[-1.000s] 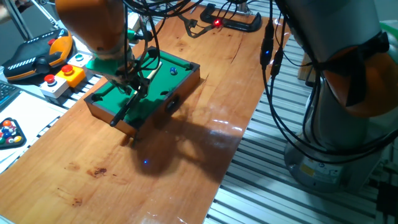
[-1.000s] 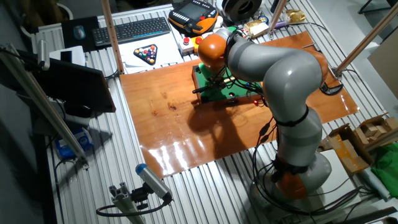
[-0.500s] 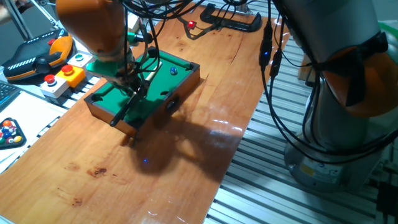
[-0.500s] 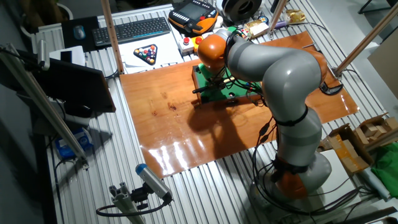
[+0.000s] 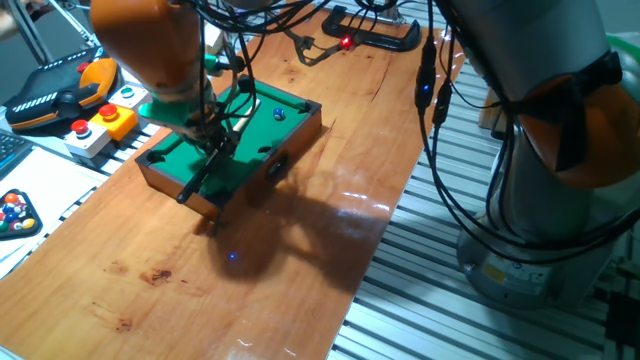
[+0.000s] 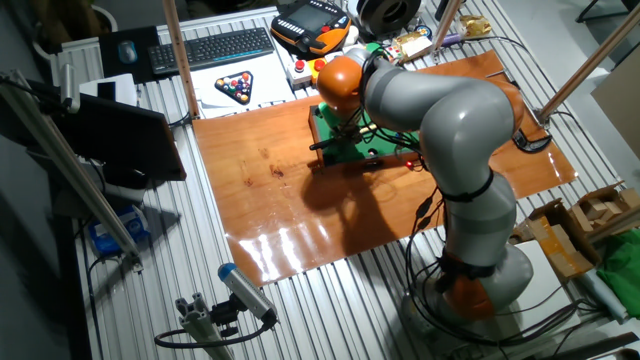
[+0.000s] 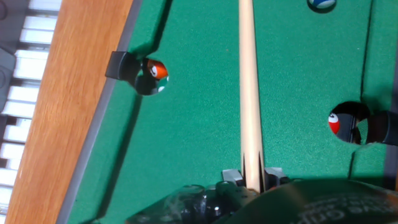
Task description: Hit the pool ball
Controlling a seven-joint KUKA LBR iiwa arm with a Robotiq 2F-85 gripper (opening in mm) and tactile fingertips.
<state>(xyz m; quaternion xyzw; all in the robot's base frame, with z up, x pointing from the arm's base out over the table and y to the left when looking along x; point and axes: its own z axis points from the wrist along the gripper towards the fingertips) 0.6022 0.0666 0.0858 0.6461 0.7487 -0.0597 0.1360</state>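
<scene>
The pool ball [image 5: 279, 114] is a tiny glossy blue ball on the green felt of the miniature pool table [image 5: 165, 170], near its far end. In the hand view the pool ball [image 7: 322, 3] is cut off at the top edge, to the right of the cue's line. My gripper [image 5: 214, 138] hangs over the table's middle, shut on a thin cue stick [image 5: 200, 175]. The pale cue stick [image 7: 247, 87] runs straight up from my gripper [image 7: 252, 177], and its tip is out of frame. Whether the tip touches the ball is not visible.
An orange ball [image 7: 157, 71] sits in the left side pocket and a red ball [image 7: 336, 122] in the right one. Racked multicoloured balls [image 5: 14, 212] lie off the wooden board, beside a button box [image 5: 100, 125] and a teach pendant [image 5: 60, 85]. A black clamp [image 5: 385, 38] grips the far edge.
</scene>
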